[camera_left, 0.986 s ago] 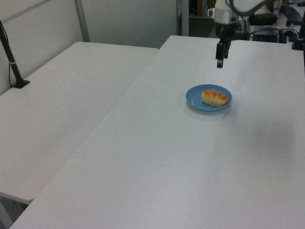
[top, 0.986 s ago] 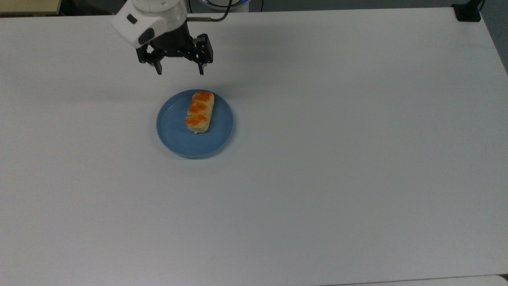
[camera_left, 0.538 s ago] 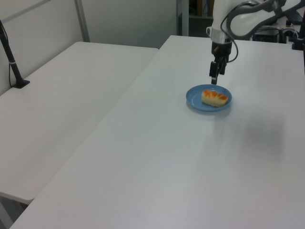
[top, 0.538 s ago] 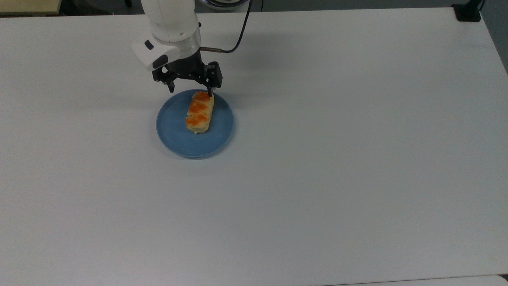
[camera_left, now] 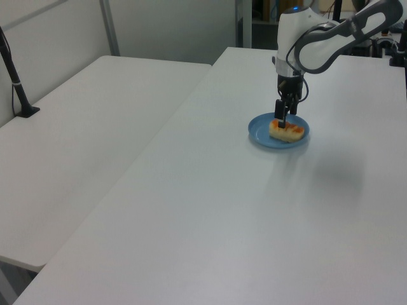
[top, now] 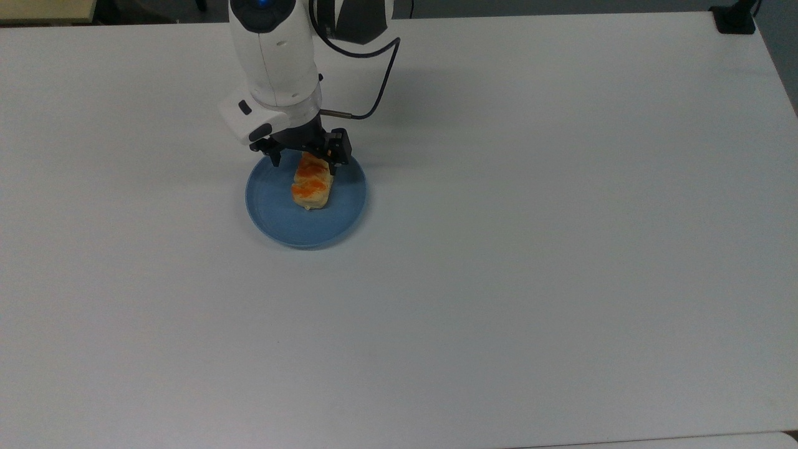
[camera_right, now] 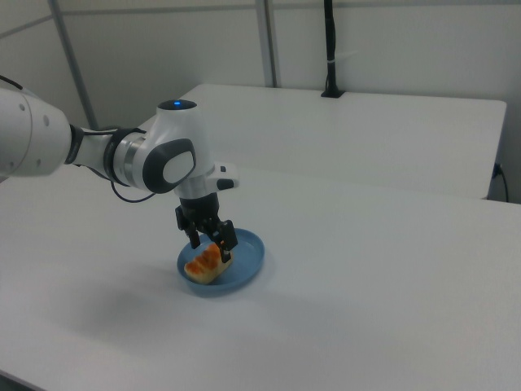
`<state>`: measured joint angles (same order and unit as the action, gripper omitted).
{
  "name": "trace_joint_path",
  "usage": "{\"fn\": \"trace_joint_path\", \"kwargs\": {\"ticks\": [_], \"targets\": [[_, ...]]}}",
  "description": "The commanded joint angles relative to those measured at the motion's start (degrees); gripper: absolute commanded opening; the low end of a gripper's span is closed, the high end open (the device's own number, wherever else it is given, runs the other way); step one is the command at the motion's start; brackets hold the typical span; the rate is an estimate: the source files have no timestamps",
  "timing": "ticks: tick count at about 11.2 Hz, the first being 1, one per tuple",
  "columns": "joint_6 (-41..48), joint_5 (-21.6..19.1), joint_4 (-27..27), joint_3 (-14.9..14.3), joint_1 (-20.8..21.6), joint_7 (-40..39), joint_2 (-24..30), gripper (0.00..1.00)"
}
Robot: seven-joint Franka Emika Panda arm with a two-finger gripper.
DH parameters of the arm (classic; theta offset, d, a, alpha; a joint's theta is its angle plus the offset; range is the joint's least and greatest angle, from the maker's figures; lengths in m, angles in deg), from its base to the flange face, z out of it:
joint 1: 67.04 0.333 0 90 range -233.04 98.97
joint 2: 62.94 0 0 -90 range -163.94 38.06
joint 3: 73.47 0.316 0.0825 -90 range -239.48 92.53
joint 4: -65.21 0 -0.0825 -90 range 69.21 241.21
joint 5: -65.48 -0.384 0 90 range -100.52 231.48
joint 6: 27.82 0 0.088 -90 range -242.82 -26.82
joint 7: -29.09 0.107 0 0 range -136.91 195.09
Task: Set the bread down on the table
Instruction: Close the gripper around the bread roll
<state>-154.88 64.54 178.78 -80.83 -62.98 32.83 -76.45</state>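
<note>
One bread [top: 311,184] lies lengthwise on the blue plate [top: 274,212], nearer the top view's right half of the dish, with open white table [top: 530,262] all round for setting it down. Its near end points toward the table's front edge; its far end sits under me. I judge that lie suits a grasp across the short width. My gripper [top: 305,163] hangs over that far end, jaws spread wide, one finger on each long side of the roll, holding nothing. Whether a fingertip touches the crust I cannot tell. Beyond me, my white arm [top: 274,56] rises toward the back edge.
</note>
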Motion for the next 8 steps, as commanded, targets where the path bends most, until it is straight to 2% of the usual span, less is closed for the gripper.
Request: {"fn": "trace_joint_path", "kwargs": {"ticks": [1,4,5,6,8], "targets": [[-3.45,0.94,0.87,-0.20,0.69,1.53,-0.82,0.81],[-4.07,0.94,0.78,-0.20,0.69,1.45,-1.70,0.26],[-4.07,0.94,0.61,-0.20,0.69,1.36,-1.70,0.13],[-3.55,0.94,0.52,-0.20,0.69,0.92,-1.18,0.05],[-1.54,0.94,0.25,-0.20,0.08,0.40,1.19,0.05]]}}
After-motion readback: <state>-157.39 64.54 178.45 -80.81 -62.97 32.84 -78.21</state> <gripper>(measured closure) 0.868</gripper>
